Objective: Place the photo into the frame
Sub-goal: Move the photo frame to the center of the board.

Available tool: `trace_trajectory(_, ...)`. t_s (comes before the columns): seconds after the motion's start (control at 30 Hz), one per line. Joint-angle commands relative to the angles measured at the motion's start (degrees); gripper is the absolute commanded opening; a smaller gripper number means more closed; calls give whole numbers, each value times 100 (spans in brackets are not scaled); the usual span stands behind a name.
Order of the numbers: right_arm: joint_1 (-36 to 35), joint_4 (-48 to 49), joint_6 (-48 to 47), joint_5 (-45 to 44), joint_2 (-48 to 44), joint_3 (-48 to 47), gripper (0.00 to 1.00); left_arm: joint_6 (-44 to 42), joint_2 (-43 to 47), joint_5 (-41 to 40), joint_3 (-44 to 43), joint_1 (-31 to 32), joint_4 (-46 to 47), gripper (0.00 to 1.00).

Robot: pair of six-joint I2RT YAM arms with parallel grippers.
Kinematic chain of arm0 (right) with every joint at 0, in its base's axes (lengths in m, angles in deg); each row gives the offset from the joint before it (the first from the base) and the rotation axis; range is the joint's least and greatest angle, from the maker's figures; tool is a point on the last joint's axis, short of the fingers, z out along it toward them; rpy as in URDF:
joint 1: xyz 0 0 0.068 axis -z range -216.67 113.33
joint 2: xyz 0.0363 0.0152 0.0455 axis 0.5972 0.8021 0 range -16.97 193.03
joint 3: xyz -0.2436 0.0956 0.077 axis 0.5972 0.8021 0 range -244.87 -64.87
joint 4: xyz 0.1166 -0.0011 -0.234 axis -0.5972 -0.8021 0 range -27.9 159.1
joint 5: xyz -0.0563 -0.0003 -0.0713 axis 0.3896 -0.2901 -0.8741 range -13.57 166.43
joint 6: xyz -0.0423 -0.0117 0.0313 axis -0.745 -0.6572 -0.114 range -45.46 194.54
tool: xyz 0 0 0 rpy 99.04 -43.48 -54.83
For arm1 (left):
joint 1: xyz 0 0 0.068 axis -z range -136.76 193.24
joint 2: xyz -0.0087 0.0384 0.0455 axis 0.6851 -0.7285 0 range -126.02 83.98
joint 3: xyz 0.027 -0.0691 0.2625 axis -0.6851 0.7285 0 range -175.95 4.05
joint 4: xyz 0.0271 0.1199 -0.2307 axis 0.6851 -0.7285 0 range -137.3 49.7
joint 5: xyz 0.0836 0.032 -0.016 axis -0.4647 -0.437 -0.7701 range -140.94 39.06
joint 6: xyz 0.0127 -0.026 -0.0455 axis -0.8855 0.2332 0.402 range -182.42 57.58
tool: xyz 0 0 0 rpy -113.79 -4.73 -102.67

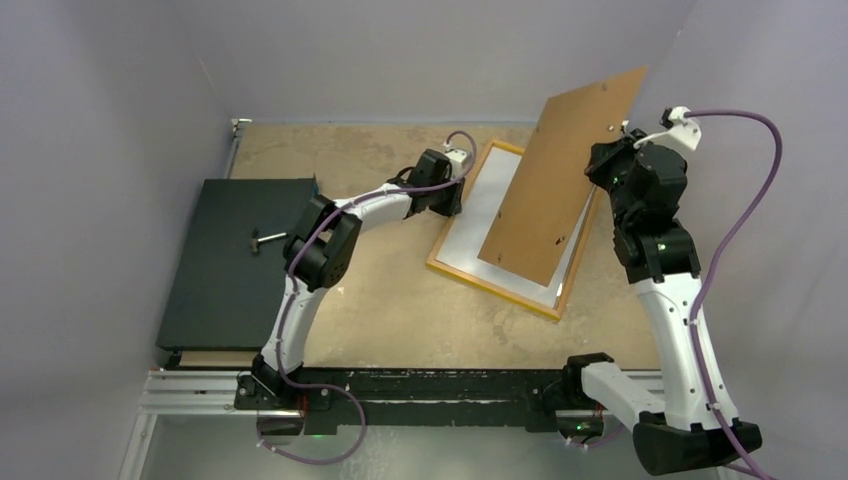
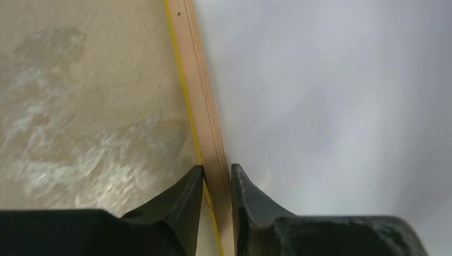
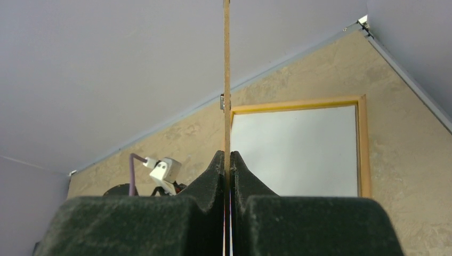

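The yellow-orange frame (image 1: pixel 490 290) lies flat on the table, right of centre. A plain white sheet (image 1: pixel 470 235) fills it, seemingly the photo lying on its face; no printed side shows. My left gripper (image 1: pixel 455 195) is at the frame's left rail. In the left wrist view its fingers (image 2: pixel 217 173) press that wooden rail (image 2: pixel 200 96) from both sides, the white sheet (image 2: pixel 330 106) to their right. My right gripper (image 1: pixel 600 165) is shut on the brown backing board (image 1: pixel 560 180), held tilted above the frame's right half. The right wrist view shows the board edge-on (image 3: pixel 226 80) between the fingers (image 3: pixel 227 156).
A flat black panel (image 1: pixel 235 260) lies at the left of the table with a small metal piece (image 1: pixel 265 240) on it. Grey walls close in at the back and on both sides. Bare tan tabletop (image 1: pixel 400 310) lies between the panel and the frame.
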Motion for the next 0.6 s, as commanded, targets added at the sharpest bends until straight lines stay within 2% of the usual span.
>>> trace_trajectory(0.0,22,703,299,270,-147,92,0,-190,602,-431,715,-398,-357,5)
trace_trajectory(0.23,22,986,697,790,-35,384,0,-165,1527,-476,1918,-1084,-359,0)
trace_trajectory(0.47,22,1742,1541,1935,379,889,0,-37,2468,-209,3077,-1788,-368,0)
trace_trajectory(0.57,22,2130,1942,2442,696,1092,0,17,2772,178,3393,-1939,-580,0)
